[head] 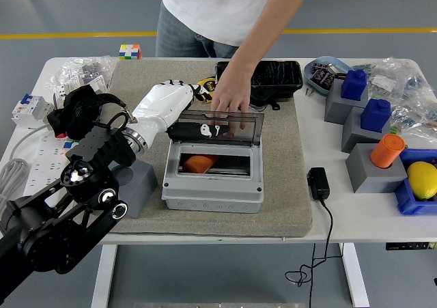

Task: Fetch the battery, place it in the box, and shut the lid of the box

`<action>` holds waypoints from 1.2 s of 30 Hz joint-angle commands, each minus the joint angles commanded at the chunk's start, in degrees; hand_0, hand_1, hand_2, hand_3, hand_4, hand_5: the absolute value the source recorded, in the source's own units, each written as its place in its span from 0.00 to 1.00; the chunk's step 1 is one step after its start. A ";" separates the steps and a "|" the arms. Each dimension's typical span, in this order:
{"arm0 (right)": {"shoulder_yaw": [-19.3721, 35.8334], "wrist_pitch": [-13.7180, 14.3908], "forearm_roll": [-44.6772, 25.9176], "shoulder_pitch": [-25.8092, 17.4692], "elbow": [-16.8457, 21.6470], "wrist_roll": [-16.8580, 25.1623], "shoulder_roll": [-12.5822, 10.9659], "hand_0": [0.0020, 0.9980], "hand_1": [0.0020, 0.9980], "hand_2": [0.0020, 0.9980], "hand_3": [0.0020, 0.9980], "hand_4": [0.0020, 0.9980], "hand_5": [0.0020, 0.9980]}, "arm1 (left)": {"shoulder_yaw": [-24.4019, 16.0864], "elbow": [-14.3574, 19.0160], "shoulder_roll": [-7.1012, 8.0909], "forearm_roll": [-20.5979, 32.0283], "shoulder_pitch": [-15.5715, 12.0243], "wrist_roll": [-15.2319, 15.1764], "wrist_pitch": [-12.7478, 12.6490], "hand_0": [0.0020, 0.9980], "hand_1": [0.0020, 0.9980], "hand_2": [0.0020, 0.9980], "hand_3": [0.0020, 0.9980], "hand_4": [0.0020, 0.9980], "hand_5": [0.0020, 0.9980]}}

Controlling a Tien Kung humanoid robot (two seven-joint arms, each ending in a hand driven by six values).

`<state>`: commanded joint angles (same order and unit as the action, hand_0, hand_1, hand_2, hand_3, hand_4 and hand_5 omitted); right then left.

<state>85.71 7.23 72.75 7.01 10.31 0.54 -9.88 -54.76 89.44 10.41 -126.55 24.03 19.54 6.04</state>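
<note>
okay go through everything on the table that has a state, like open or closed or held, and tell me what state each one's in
box: open, orange battery lying inside
lid: raised, tilted, not shut
left hand: at the lid's left end, thumb in front of it
person's hand: resting on the lid's top edge
black tray: behind the box, contents unclear
orange cylinder: upright on a grey block

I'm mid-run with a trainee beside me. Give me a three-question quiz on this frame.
1. True or false: the box is fully shut.
2. What orange thing lies inside the box?
A. a battery
B. a lemon
C. a cube
3. Whose hand rests on the smoky lid from the far side?

Key
1. False: the lid is raised and the opening shows.
2. A: the battery.
3. The person's hand; the robot's left hand is at the lid's left end.
</note>
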 joint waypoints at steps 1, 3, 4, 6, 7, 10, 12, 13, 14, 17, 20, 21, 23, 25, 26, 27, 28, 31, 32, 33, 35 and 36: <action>0.05 0.00 0.01 0.01 0.00 0.00 -0.01 0.82 0.81 0.78 0.83 1.00 1.00 | -0.03 0.53 0.16 0.11 -0.18 0.94 1.04 0.81 0.75 0.73 0.74 1.00 0.90; 0.10 0.00 0.02 -0.01 0.00 -0.03 -0.01 0.82 0.81 0.78 0.83 1.00 1.00 | -0.10 1.45 0.54 0.43 -0.54 2.47 2.77 0.81 0.75 0.73 0.74 1.00 0.90; 0.11 0.00 0.03 -0.01 0.00 -0.04 -0.01 0.82 0.81 0.78 0.83 1.00 1.00 | -0.16 1.78 0.69 0.57 -0.67 2.87 3.23 0.81 0.75 0.73 0.74 1.00 0.90; 0.18 -0.01 0.05 0.02 0.00 -0.05 -0.01 0.82 0.81 0.78 0.83 1.00 1.00 | -0.35 2.65 0.97 0.55 -0.92 3.35 3.67 0.81 0.75 0.73 0.74 1.00 0.90; 0.16 -0.01 -0.02 0.04 0.00 -0.01 -0.01 0.82 0.81 0.78 0.83 1.00 1.00 | -0.49 3.29 1.13 0.63 -1.06 3.50 3.75 0.81 0.75 0.73 0.74 1.00 0.91; 0.20 -0.03 -0.04 0.05 0.00 0.06 0.02 0.82 0.81 0.78 0.83 1.00 1.00 | -0.78 5.08 1.54 0.71 -1.36 4.02 4.11 0.81 0.75 0.73 0.74 1.00 0.91; 0.30 -0.04 0.01 0.02 0.00 0.07 0.03 0.82 0.81 0.78 0.83 1.00 1.00 | -0.89 6.35 1.93 1.03 -1.57 4.51 4.55 0.81 0.75 0.73 0.74 1.00 0.91; 0.37 -0.03 0.04 0.00 0.00 0.07 0.04 0.82 0.80 0.78 0.83 1.00 1.00 | -0.94 6.68 2.07 1.15 -1.65 4.62 4.71 0.80 0.75 0.73 0.74 1.00 0.92; 0.44 -0.03 0.06 -0.02 0.00 0.07 0.04 0.82 0.80 0.78 0.83 1.00 1.00 | -1.06 7.06 2.24 1.33 -1.80 4.70 4.88 0.80 0.75 0.73 0.74 1.00 0.92; 0.60 -0.03 0.07 -0.11 0.00 0.08 0.00 0.82 0.80 0.78 0.83 1.00 1.00 | -1.69 8.11 2.87 1.44 -2.30 5.07 5.34 0.80 0.75 0.73 0.74 1.00 0.92; 0.80 -0.02 0.16 -0.19 0.00 0.06 -0.02 0.82 0.80 0.78 0.83 1.00 1.00 | -1.95 8.51 3.68 1.76 -2.63 5.42 5.89 0.80 0.75 0.73 0.75 1.00 0.92; 0.85 -0.02 0.15 -0.20 0.00 0.07 -0.03 0.82 0.80 0.78 0.83 1.00 1.00 | -1.98 8.62 3.95 1.92 -2.75 5.52 6.09 0.80 0.75 0.73 0.75 1.00 0.92; 1.02 -0.02 0.21 -0.20 0.00 0.07 -0.05 0.82 0.80 0.78 0.83 1.00 1.00 | -1.98 9.07 4.60 2.12 -2.98 5.69 6.38 0.80 0.75 0.73 0.75 1.00 0.92; 1.09 -0.02 0.20 -0.21 0.00 0.10 -0.09 0.82 0.80 0.78 0.83 1.00 1.00 | -1.98 9.45 5.14 2.33 -3.11 5.79 6.57 0.79 0.75 0.73 0.75 1.00 0.93; 1.13 -0.02 0.20 -0.23 0.00 0.11 -0.11 0.82 0.80 0.78 0.83 1.00 1.00 | -1.97 9.55 5.41 2.49 -3.14 5.81 6.73 0.79 0.75 0.73 0.75 1.00 0.93; 1.18 -0.02 0.26 -0.25 0.00 0.09 -0.13 0.82 0.80 0.78 0.83 1.00 1.00 | -1.98 9.58 5.65 2.66 -3.17 5.84 6.97 0.79 0.75 0.73 0.75 1.00 0.93; 1.20 -0.03 0.29 -0.27 0.00 0.08 -0.14 0.82 0.80 0.78 0.83 1.00 1.00 | -2.00 9.58 5.82 2.79 -3.22 5.84 7.09 0.79 0.75 0.73 0.75 1.00 0.93; 1.22 -0.02 0.33 -0.29 0.00 0.09 -0.15 0.82 0.80 0.78 0.83 1.00 1.00 | -2.19 9.76 6.26 3.48 -3.67 5.56 7.09 0.76 0.75 0.73 0.75 1.00 0.96; 1.17 -0.03 0.31 -0.30 0.00 0.09 -0.16 0.82 0.80 0.78 0.83 1.00 1.00 | -2.22 9.86 6.40 3.65 -3.82 5.42 6.96 0.76 0.75 0.73 0.75 1.00 0.96; 1.18 -0.03 0.33 -0.32 0.00 0.09 -0.17 0.82 0.80 0.78 0.83 1.00 1.00 | -2.31 10.13 6.61 3.71 -4.02 5.37 6.97 0.76 0.75 0.73 0.75 1.00 0.96; 1.32 -0.01 0.44 -0.37 0.00 0.05 -0.16 0.82 0.80 0.78 0.83 1.00 1.00 | -2.43 10.50 6.84 3.71 -4.24 5.34 7.01 0.76 0.75 0.73 0.75 1.00 0.96; 1.28 -0.02 0.43 -0.43 0.00 0.03 -0.16 0.82 0.80 0.78 0.83 1.00 1.00 | -2.50 10.82 6.99 3.68 -4.41 5.37 7.05 0.76 0.75 0.73 0.75 1.00 0.96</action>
<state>86.99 7.21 73.18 6.58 10.31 0.57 -10.04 -57.26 100.26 17.40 -122.87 19.62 24.91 13.09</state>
